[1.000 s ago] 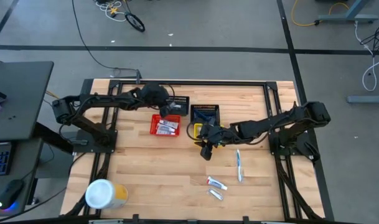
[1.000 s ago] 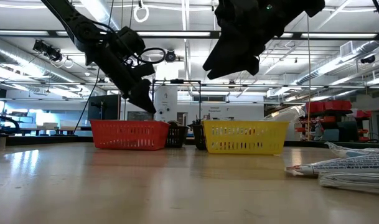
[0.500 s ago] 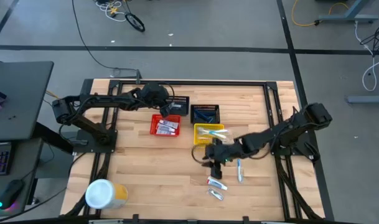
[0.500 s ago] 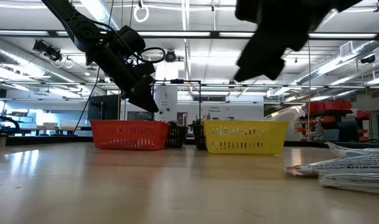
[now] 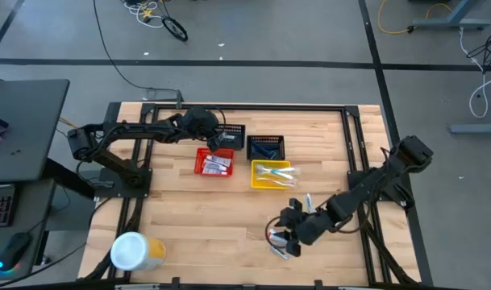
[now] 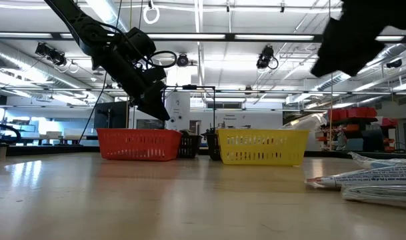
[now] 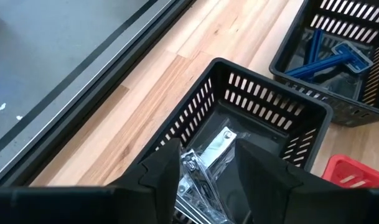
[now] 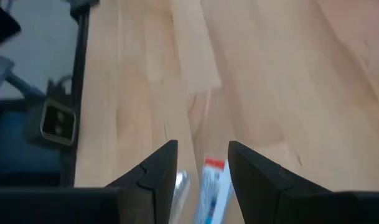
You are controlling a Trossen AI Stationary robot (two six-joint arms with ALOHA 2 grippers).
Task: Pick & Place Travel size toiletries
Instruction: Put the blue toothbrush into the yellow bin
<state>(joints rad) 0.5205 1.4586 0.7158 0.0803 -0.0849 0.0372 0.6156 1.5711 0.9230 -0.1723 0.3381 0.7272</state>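
On the wooden slatted table (image 5: pixel 189 209), seen from above:
Right gripper (image 5: pixel 287 239): low over the near-right part of the table, fingers apart, nothing between them; the right wrist view shows a white tube with a red cap and blue marks (image 8: pixel 213 183) just ahead of the gap and a silvery packet (image 8: pixel 180 182) beside it.
Loose toiletries: a small white tube and a silvery packet lie on the bare wood under and just beside the right gripper; a slim white-blue toothbrush (image 5: pixel 308 203) lies partly hidden by that arm, farther back.
Left gripper (image 5: pixel 214 138): at the far side, above a small black mesh basket (image 7: pixel 251 118); fingers apart, with shiny silver packets (image 7: pixel 205 163) lying in the basket between and below them; whether they touch, cannot tell.
Red mesh basket (image 5: pixel 214 163): left of centre, holding white tubes with red and blue marks.
Yellow mesh basket (image 5: pixel 272 174): centre, holding pale toothbrushes.
Dark blue-black mesh basket (image 5: pixel 266 147): behind the yellow one, holding dark blue razors (image 7: pixel 329 57).
Large white-and-yellow round canister (image 5: pixel 135 251): near-left corner, well apart from everything else.
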